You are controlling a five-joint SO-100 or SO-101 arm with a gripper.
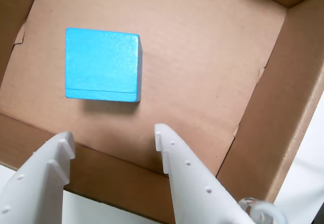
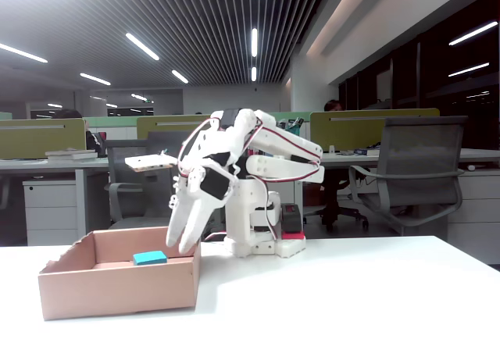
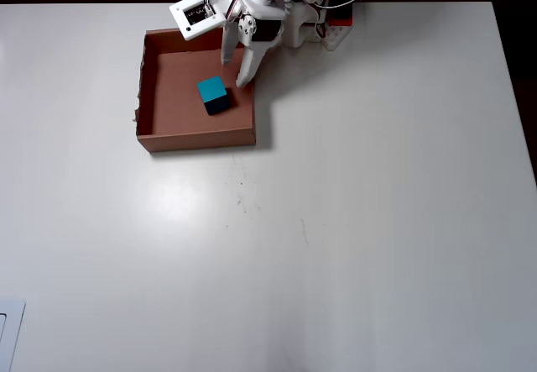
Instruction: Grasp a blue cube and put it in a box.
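Observation:
The blue cube (image 1: 102, 64) lies flat on the floor of the box (image 1: 212, 57), free of any contact. My gripper (image 1: 114, 138) hangs just above and beside it, open, with nothing between its white fingers. From above, the blue cube (image 3: 213, 94) rests in the right half of the box (image 3: 159, 141), and my gripper (image 3: 236, 71) sits over the box's upper right corner. In the fixed view the blue cube (image 2: 149, 258) shows over the wall of the box (image 2: 117, 287), my gripper (image 2: 178, 246) tilted down right beside it.
The arm's base (image 3: 327, 19) stands at the table's far edge, right of the box. The white table (image 3: 352, 221) spreads out in front and to the right. A pale flat object (image 3: 8, 330) lies at the near left corner.

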